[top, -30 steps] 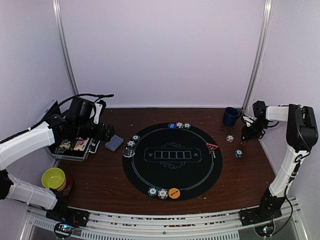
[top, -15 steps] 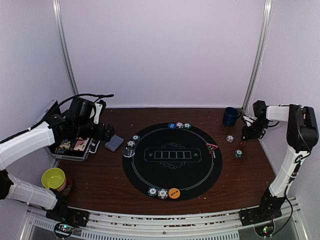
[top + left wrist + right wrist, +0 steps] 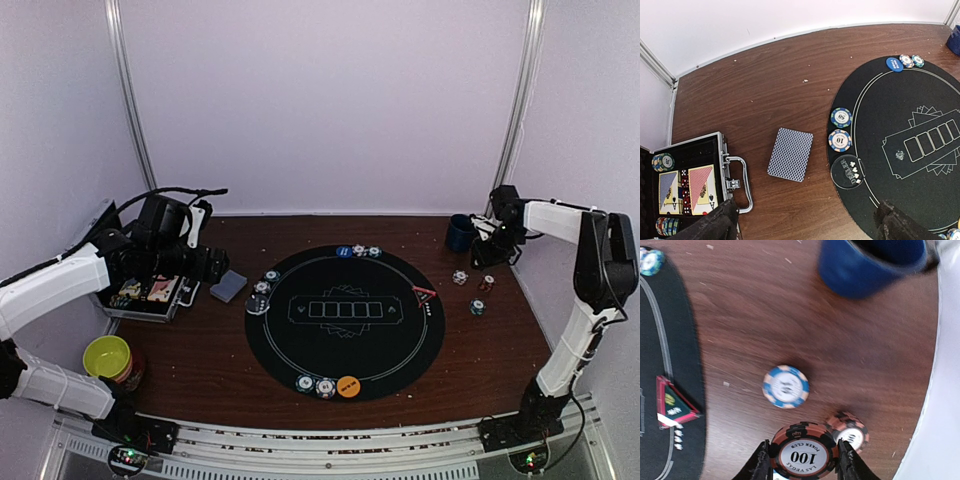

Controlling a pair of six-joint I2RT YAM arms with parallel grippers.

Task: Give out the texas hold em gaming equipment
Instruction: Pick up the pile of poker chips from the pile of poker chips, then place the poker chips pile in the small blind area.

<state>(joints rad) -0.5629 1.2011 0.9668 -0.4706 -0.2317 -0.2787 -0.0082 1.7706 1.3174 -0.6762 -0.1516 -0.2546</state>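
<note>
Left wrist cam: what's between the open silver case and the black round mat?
A grey-blue-backed stack of playing cards, flat on the brown wooden table, touching neither silver case nor black mat; clearest in the left wrist view.

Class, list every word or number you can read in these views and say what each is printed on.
"100", "POKER CLUB", "LAS VEGAS": orange-black chip.
"50": dark-blue chip.
"10": light-blue chip.
"DEALER": black button.
Too small or blurred to read: blue button, orange button, blue-white chip.
</note>
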